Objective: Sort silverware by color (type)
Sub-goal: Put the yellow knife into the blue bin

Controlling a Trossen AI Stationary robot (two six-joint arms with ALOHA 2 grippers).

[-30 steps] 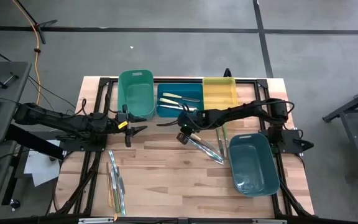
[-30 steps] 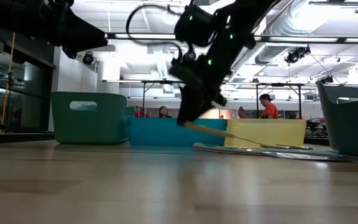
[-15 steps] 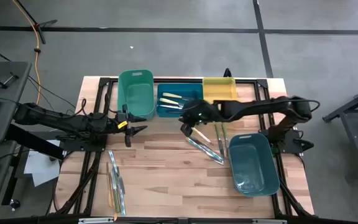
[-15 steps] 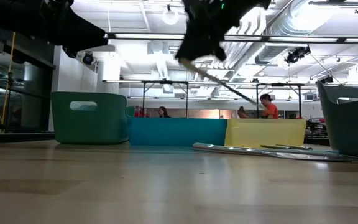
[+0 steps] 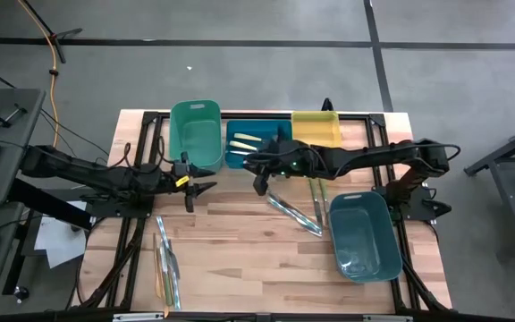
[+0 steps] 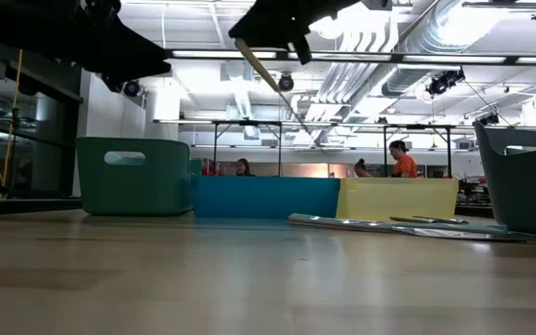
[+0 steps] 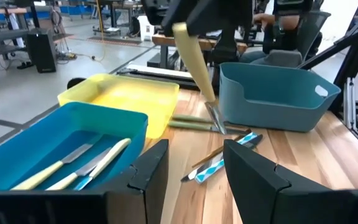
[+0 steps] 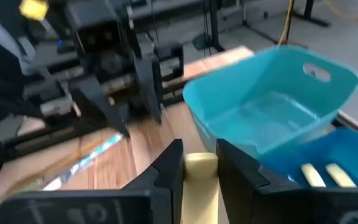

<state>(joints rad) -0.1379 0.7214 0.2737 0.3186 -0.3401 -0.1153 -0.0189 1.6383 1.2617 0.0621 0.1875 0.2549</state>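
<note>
A: Bins on the tabletop (image 5: 240, 241)?
B: Green bin (image 5: 196, 134), blue bin (image 5: 243, 159), yellow bin (image 5: 316, 130) touching in a row at the back edge. Teal bin (image 5: 363, 236) sits apart, right side.
A: Background?
B: Person in orange (image 6: 401, 159), far off.

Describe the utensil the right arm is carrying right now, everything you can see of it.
The pale yellow-handled utensil is pinched by its handle end between the right gripper fingers, lifted well clear of the table. It hangs tilted, its thin silvery end pointing down and away from the gripper. The handle looks like smooth plastic, the tip metal; whether fork or knife is unclear. From above it sits beside the blue bin, which already holds similar yellow-handled pieces. Nothing else touches it.
</note>
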